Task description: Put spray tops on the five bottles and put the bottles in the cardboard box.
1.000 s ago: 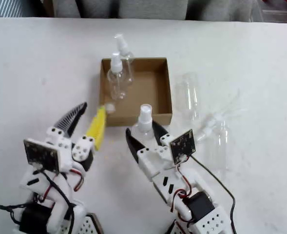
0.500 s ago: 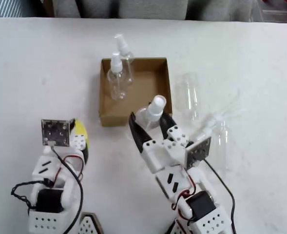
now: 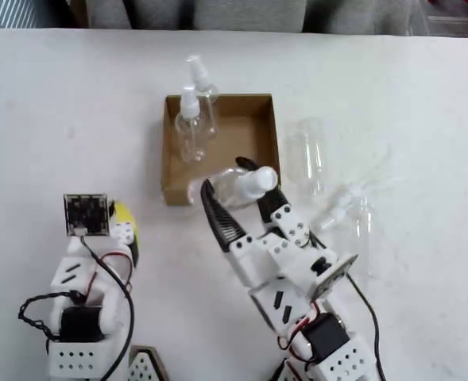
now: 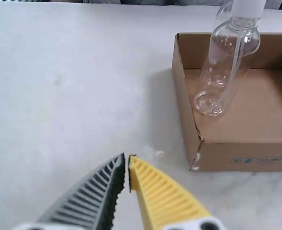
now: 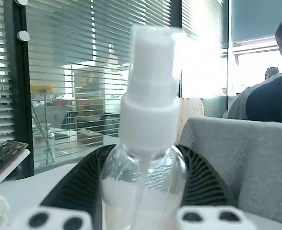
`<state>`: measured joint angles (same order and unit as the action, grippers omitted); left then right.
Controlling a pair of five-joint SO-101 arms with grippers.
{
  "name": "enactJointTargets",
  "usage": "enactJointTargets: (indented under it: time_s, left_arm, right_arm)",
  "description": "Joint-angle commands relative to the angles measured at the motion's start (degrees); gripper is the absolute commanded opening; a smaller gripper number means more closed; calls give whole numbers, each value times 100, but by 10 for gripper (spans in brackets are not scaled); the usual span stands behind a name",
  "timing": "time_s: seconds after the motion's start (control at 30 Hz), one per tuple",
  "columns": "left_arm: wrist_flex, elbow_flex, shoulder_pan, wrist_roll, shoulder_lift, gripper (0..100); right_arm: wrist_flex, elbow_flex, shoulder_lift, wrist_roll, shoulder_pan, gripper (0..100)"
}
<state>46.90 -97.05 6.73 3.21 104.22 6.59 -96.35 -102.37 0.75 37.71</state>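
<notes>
- One capped bottle (image 3: 224,186) is clamped between the black fingers of the right claw (image 3: 224,176). In the right wrist view the fingers curve around both sides of its clear body, with the white spray top (image 5: 150,86) standing up past the fingertips.
- One relation decides the coming move. In the high view the held bottle hangs over the near wall of the cardboard box (image 3: 245,135), not clearly over its floor.
- In that view its long axis runs roughly along the near wall. The spray top points toward the side where the uncapped bottles lie, and the base points toward the left arm's side.
- The box floor lies straight ahead of the right claw, beyond the wall. My judgement is that the bottle needs carrying a little farther that way before the fingers part, or it may catch on the rim.
- One capped bottle in the box (image 3: 194,131) leans in the corner on the left arm's side, so the bare floor on the other side looks like the better drop spot.
- Another capped bottle (image 3: 200,78) sits by the far wall; I cannot tell whether it is inside the box.
- Two uncapped bottles (image 3: 307,159) lie on the desk (image 3: 75,103) beside the box, nearer the right arm.
- The left claw (image 4: 128,165) has its grey and yellow fingers pressed together, holding nothing, above bare desk near the box's corner.
</notes>
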Motion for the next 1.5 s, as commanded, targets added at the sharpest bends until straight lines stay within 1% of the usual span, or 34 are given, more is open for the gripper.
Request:
enactJointTargets:
  time_s: [0.0, 0.1, 0.17, 0.33, 0.4, 0.63, 0.77, 0.97, 1.1, 1.2, 1.27, 1.37, 1.47]
  left_arm:
    - [79, 0, 40, -62, 57, 24]
    - [132, 0, 31, -62, 57, 26]
    - [132, 0, 31, -62, 57, 26]
    - [132, 0, 40, -62, 57, 24]
    - [141, 0, 48, -62, 57, 24]
    - [141, 0, 57, -62, 57, 24]
    - [141, 0, 57, -62, 57, 24]
    - [123, 0, 48, -62, 57, 24]
    - [105, 0, 40, -62, 57, 25]
    - [97, 0, 40, -62, 57, 26]
    - [97, 0, 40, -62, 57, 26]
    - [97, 0, 40, -62, 57, 26]
    - [97, 0, 48, -62, 57, 26]
  right_arm:
    - [233, -53, -13, -229, 189, 52]
    - [382, 44, 207, -229, 189, 52]
    - [462, 281, 646, -211, 163, 52]
    - [848, 1187, 2545, -185, 180, 52]
    - [1279, 1433, 3407, -185, 171, 52]
    - [3442, 2075, 6264, -220, 154, 52]
    - [4259, 2743, 7811, -229, 48, 52]
    - [5182, 3684, 9727, -229, -338, 52]
    - [5692, 3947, 10571, -237, -435, 52]
    - [5965, 3965, 10879, -237, -435, 52]
    - [6000, 3965, 10976, -281, -435, 52]
    - [6009, 3965, 11081, -615, -435, 52]
    - [6009, 3965, 11240, -703, -435, 52]
